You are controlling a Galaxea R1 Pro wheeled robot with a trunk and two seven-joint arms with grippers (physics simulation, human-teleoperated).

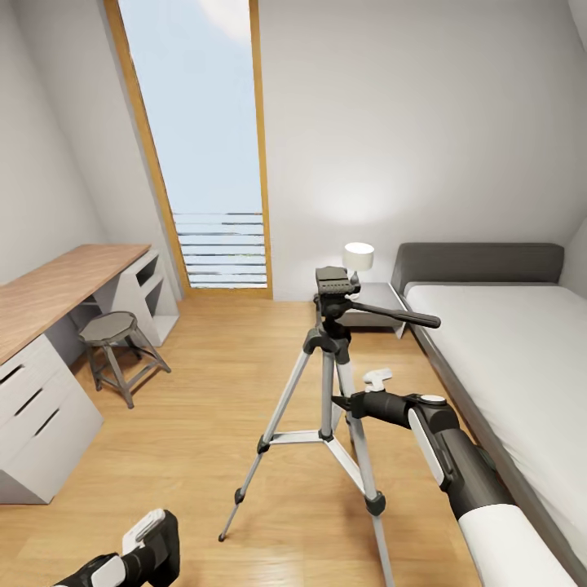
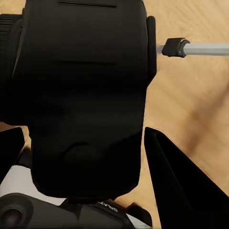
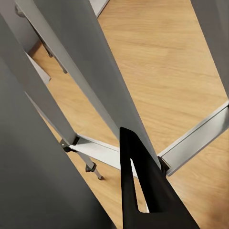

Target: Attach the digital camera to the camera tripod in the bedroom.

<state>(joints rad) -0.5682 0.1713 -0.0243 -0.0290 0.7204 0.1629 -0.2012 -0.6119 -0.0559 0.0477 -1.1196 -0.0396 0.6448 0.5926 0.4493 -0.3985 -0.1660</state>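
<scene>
The camera tripod (image 1: pixel 330 359) stands on the wood floor in the middle of the bedroom, with its black head (image 1: pixel 336 285) bare on top and its pan handle pointing right. My right gripper (image 1: pixel 346 401) reaches in at mid-height and closes around a silver leg (image 3: pixel 90 67); one black finger (image 3: pixel 143 200) lies against that leg. At the lower left, my left gripper (image 1: pixel 151 534) is shut on the black digital camera (image 2: pixel 86 95), whose body sits between its fingers. Beyond the camera lies a tripod foot (image 2: pixel 179 47).
A low grey bed (image 1: pixel 505 342) with a white mattress runs along the right. A nightstand with a lamp (image 1: pixel 359 257) stands behind the tripod. A wooden desk (image 1: pixel 57 285) and a round stool (image 1: pixel 110 330) are on the left. A tall window (image 1: pixel 204 147) is in the left part of the back wall.
</scene>
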